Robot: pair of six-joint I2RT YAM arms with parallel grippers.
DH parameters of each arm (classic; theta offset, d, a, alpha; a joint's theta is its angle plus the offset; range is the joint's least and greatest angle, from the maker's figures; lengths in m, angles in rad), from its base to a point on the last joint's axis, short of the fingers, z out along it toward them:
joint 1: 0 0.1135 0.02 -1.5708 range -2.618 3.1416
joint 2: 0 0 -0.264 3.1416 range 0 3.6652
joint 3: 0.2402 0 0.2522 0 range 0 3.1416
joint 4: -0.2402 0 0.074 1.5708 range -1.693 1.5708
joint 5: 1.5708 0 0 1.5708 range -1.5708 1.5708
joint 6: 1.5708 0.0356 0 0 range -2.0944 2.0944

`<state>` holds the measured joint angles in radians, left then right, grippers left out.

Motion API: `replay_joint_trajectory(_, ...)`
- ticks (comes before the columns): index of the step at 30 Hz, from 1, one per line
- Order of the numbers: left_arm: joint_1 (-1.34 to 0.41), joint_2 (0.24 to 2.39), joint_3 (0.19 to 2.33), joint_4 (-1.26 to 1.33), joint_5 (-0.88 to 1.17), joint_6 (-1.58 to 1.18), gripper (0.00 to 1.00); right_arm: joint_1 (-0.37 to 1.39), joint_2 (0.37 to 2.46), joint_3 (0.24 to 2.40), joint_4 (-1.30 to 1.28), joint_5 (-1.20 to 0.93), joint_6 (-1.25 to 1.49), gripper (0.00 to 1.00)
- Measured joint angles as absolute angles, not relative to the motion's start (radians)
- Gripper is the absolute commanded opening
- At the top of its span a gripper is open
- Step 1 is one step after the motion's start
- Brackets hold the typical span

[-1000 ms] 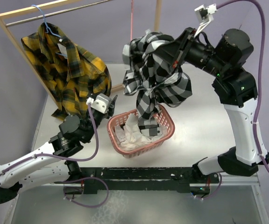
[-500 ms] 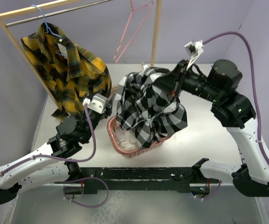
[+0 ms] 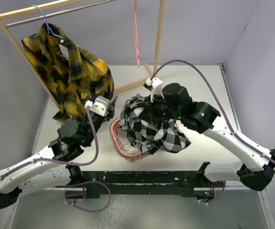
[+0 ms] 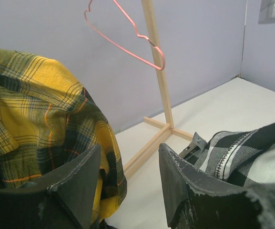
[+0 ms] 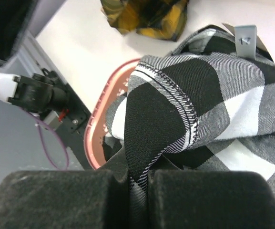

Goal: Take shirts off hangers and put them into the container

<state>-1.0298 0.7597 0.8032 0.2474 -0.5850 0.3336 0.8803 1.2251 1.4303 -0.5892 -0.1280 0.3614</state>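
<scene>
The black and white checked shirt (image 3: 152, 130) lies bunched over the pink basket (image 3: 114, 138), covering most of it. My right gripper (image 5: 138, 179) is shut on a fold of this shirt (image 5: 194, 86), low over the basket rim (image 5: 96, 129). The yellow checked shirt (image 3: 75, 71) hangs on the light blue hanger (image 3: 44, 19) at the rack's left end. The bare pink hanger (image 3: 137, 38) hangs from the rod. My left gripper (image 3: 109, 108) stands open between the two shirts, holding nothing; in its wrist view (image 4: 127, 167) the yellow shirt (image 4: 27, 109) is at left.
The wooden rack's upright post (image 3: 159, 28) and its floor bars (image 4: 149, 148) stand behind the basket. A metal rod (image 3: 56, 10) runs under the top bar. Pale cloth (image 3: 123, 141) shows inside the basket's left end. Purple walls close the back and right.
My right arm has come down and forward, bringing the black and white shirt from high above the table onto the basket. The pink hanger has swung on the rod. The left arm is still.
</scene>
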Motion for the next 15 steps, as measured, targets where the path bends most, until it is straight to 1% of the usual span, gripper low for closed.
replay_joint_trajectory(3, -1.03, 0.76, 0.803, 0.247, -0.587, 0.334, 0.55, 0.898, 1.23, 1.402, -0.6, -0.081, 0.342, 0.0)
replay_joint_trajectory(9, -1.03, 0.756, 0.803, 0.249, -0.592, 0.337, 0.55, 0.899, 1.252, 1.232, -0.586, -0.02, 0.333, 0.0)
replay_joint_trajectory(12, -1.03, 0.752, 0.802, 0.254, -0.592, 0.337, 0.55, 0.899, 1.291, 1.154, -0.56, -0.017, 0.334, 0.0)
replay_joint_trajectory(15, -1.03, 0.75, 0.798, 0.265, -0.592, 0.341, 0.55, 0.902, 1.352, 1.119, -0.531, -0.018, 0.336, 0.0)
